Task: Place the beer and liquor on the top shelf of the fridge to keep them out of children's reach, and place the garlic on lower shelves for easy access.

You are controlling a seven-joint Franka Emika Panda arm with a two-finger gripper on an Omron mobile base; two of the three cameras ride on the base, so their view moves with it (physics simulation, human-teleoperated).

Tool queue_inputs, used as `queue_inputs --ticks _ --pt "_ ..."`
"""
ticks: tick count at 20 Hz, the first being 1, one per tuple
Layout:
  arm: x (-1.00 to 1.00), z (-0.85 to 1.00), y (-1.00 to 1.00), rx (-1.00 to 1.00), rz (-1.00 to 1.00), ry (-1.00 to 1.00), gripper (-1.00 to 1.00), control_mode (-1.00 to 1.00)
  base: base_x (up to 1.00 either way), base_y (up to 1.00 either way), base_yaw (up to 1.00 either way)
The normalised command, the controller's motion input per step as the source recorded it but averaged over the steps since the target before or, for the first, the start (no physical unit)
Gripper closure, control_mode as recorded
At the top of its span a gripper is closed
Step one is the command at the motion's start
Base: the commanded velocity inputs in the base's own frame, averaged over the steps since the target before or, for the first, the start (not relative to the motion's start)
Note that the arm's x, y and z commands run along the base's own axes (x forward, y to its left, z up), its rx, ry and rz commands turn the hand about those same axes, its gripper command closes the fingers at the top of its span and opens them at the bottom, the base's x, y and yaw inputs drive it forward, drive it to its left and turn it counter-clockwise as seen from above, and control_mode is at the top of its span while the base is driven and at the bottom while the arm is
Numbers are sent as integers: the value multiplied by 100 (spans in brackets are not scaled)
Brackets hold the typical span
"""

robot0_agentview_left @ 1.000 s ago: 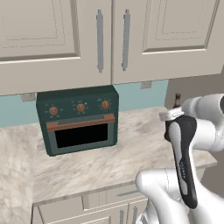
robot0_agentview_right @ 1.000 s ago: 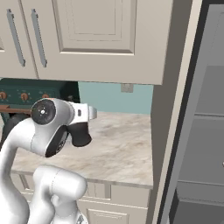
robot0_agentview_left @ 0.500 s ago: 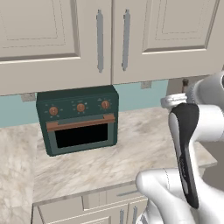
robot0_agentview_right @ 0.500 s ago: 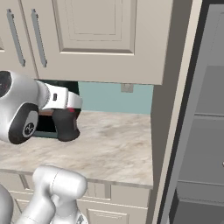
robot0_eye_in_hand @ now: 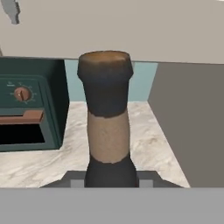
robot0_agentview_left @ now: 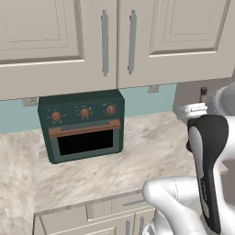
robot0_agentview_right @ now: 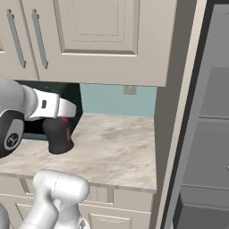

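Green countertop oven (robot0_agentview_left: 82, 126) sits far left on the marble counter (robot0_agentview_left: 137, 156), against the teal backsplash (robot0_agentview_right: 116, 99); in the hand view its left part is cut off at the frame edge, one knob and the door handle showing. Cream upper cabinets (robot0_agentview_left: 110, 36) hang above it, long grey handles on the doors.

Liquor (robot0_eye_in_hand: 106, 118) is held up off the counter: in the hand view its neck rises dead centre with a dark cap end, tan band and dark shoulder, and the body is lost at the bottom edge. In the right base view the rounded black body (robot0_agentview_right: 58, 134) hangs below the wrist, partly hidden by the arm link. In the left base view just the thin neck tip pokes up behind the forearm.

Gripper (robot0_eye_in_hand: 109, 179): fingers barely visible as grey stubs either side of the bottle shoulder, apparently pinched on it, contact itself hard to make out.

Right side: tall cream side panel (robot0_agentview_right: 176, 112), then the fridge (robot0_agentview_right: 210, 134), door open, grey shelves inside, cut off at the right edge. Which shelf is the topmost can't be told from this crop.
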Motion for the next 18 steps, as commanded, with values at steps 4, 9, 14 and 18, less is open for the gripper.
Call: queue_inputs --ticks 4,9,14,18 --pt "-7 0 9 0 0 0 100 100 -21 10 0" --pt "0 0 0 0 0 0 100 100 -88 5 0" --pt "0 0 0 0 0 0 100 100 -78 -13 -18" --pt "0 0 0 0 0 0 100 100 -25 -44 -35"
